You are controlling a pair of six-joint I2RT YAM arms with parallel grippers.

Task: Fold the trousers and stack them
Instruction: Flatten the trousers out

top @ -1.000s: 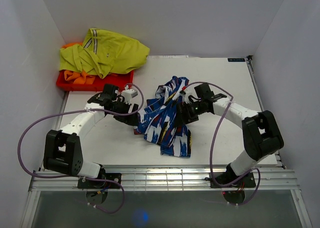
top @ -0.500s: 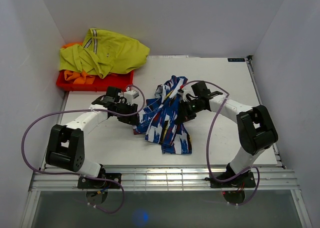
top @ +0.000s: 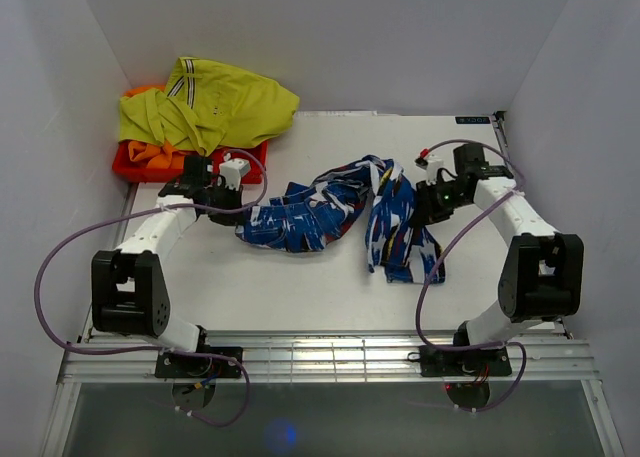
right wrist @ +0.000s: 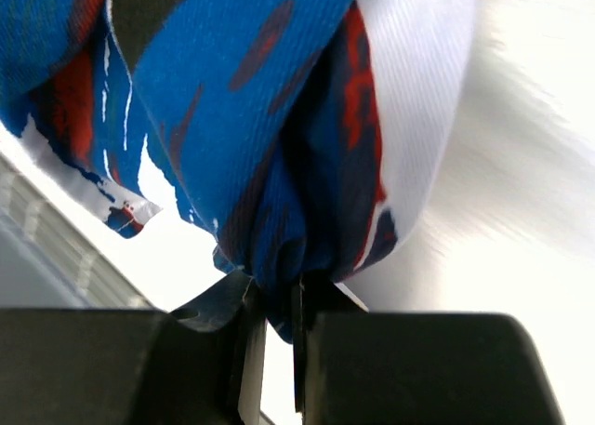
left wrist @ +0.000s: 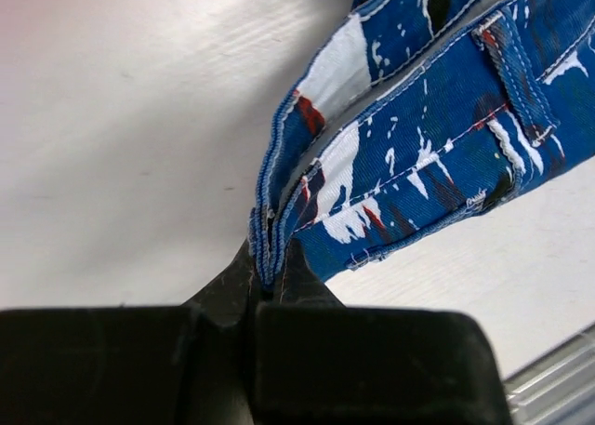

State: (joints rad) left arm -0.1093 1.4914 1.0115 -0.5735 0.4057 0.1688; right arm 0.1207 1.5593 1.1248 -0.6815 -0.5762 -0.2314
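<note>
Over white table (top: 300, 297), pinching trousers (top: 320, 217) edge between fingers of left gripper (left wrist: 270, 278), bunched cloth between fingers of right gripper (right wrist: 275, 302); holding garment stretched between both, probably flattening before folding.

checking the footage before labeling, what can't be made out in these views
- Right wrist view: the trousers are bunched up, so which part the right gripper pinches is unclear.
- Left wrist view: the frame edges cut off the trousers beyond the left gripper.
- Top view: the yellow-green garment hides most of the orange garment.

Both arms spread wide apart; left gripper (left wrist: 266, 287) clamped tight, right gripper (right wrist: 275, 302) clamped tight
</note>
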